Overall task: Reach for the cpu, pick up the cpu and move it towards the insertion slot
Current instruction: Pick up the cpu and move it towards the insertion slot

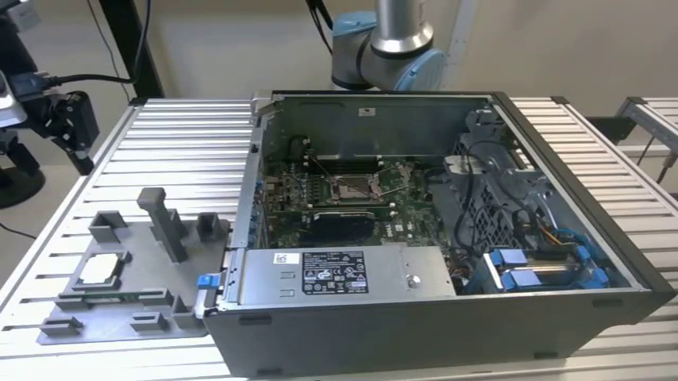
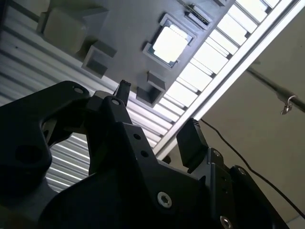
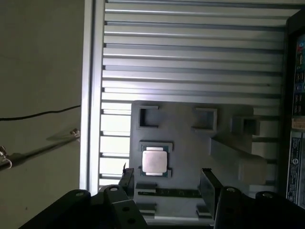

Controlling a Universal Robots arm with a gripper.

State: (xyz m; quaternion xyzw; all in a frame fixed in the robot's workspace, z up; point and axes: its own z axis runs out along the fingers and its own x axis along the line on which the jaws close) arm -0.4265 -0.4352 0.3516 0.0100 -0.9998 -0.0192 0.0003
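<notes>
Silver cpu (image 3: 155,161) lies in the grey fixture (image 3: 190,152); I see my claw (image 3: 167,174) wide open, empty, near it.

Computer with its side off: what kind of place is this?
Probably a robot lab: a robot arm rises behind the open computer case, and a grey fixture on the slatted metal table holds the cpu.

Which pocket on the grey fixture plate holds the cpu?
The framed nest at the exterior view's left edge of the fixture plate: the pale cpu lies flat in it. The other square pockets are empty.
</notes>
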